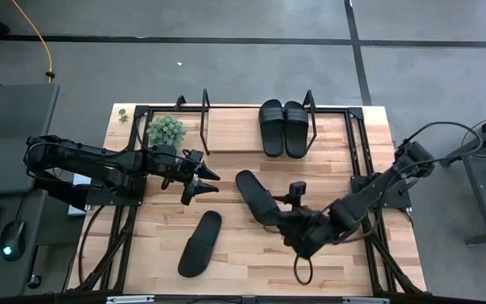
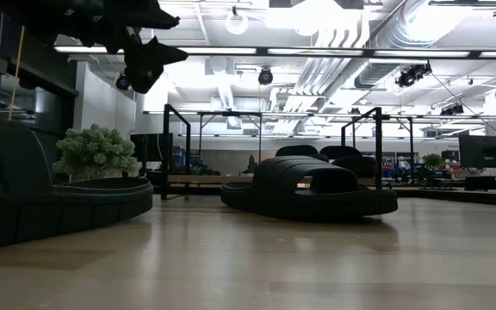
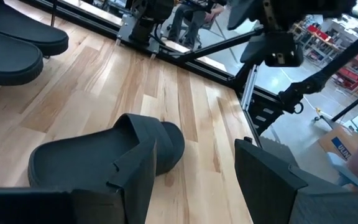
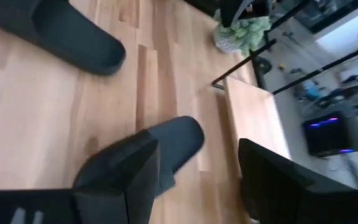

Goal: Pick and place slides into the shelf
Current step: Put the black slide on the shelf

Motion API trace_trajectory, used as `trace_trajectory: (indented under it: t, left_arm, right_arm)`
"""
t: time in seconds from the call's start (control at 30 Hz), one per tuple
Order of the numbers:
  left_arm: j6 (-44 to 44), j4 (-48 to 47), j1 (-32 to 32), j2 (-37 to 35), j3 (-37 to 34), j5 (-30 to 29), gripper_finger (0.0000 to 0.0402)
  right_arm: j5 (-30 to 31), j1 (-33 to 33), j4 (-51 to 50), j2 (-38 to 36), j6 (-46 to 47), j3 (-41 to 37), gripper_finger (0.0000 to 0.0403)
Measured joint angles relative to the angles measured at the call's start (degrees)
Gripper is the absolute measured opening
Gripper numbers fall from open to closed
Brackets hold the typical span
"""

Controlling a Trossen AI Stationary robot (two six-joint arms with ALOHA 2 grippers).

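Two black slides (image 1: pixel 283 127) lie side by side on the shelf (image 1: pixel 234 127), soles down on its light wood board at the right end. A third slide (image 1: pixel 257 198) rests sole down mid-table, also in the low view (image 2: pixel 308 189). The fourth slide (image 1: pixel 199 244) lies nearer the table's near edge. My right gripper (image 1: pixel 287 226) is open above the third slide's near end (image 4: pixel 166 140); the low view shows nothing on that slide. My left gripper (image 1: pixel 197 179) is open and raised left of the third slide (image 3: pixel 104 158).
A small green plant (image 1: pixel 165 129) stands at the shelf's left end, beside its black wire frame (image 1: pixel 205 118). The left part of the shelf board is bare. Black frame rails (image 1: pixel 357 143) border the tabletop. Bare wood lies on the table's near right.
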Motion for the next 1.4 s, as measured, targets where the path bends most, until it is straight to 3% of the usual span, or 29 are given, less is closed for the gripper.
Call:
trace_trajectory:
  t: [0.23,0.8,1.4]
  left_arm:
    - [0.0,0.02,0.0,0.0,0.01,0.0,0.02]
    - [0.02,0.01,0.0,0.0,0.0,0.0,0.02]
    - [0.0,0.0,0.0,0.0,0.0,0.0,0.02]
  right_arm:
    - [6.55,1.8,-10.06,6.53,2.82,5.93,0.0209]
    - [6.47,1.59,-11.29,13.97,4.99,5.88,0.0209]
    - [4.27,2.87,-10.48,15.04,11.86,5.83,0.0209]
